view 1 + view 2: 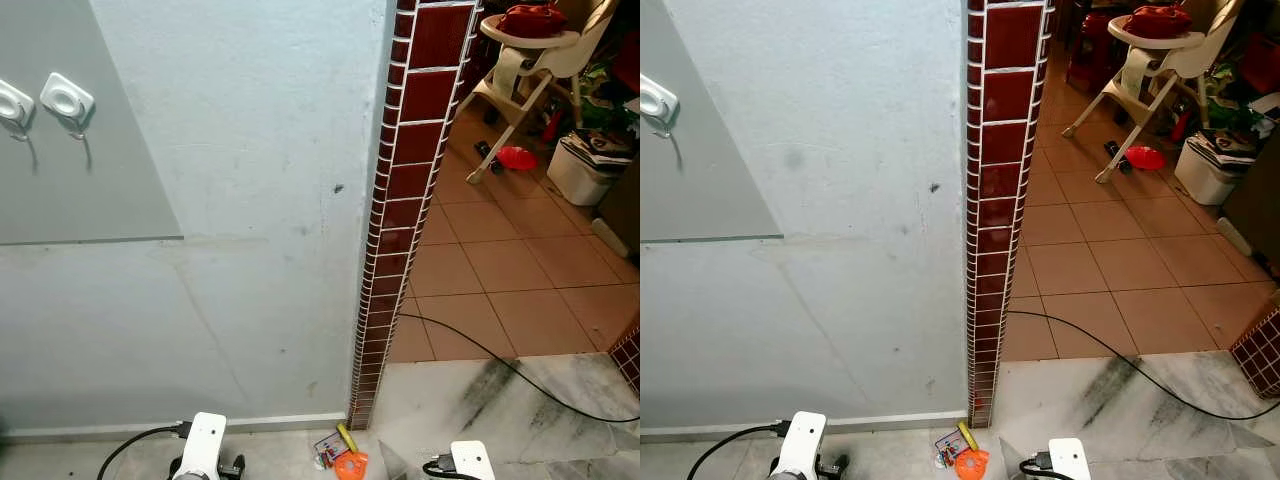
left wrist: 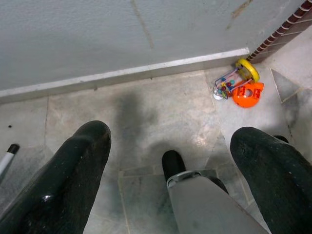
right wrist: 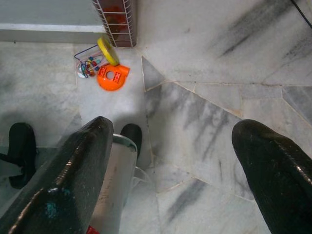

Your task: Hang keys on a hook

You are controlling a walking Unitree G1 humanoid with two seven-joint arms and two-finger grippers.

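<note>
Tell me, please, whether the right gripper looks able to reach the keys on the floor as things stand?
Probably yes: the right gripper hangs open above the marble floor, and the keys lie in the open beside the brick pillar, nothing between.

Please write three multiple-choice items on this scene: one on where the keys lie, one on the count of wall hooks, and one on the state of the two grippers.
1. Where are the keys?
A. On a hook
B. On the floor by the foot of the tiled pillar
C. On the high chair

2. How many wall hooks show in the left eye view?
A. Two
B. Four
C. Six

3. What state are the left gripper and right gripper in?
A. Both shut on the keys
B. One holds a cable
C. Both open and holding nothing

Answers: 1 B, the bunch with its orange and yellow tags lies on the marble at the pillar's base. 2 A, two white hooks sit on the grey panel. 3 C, each wrist view shows fingers spread apart over bare floor.
</note>
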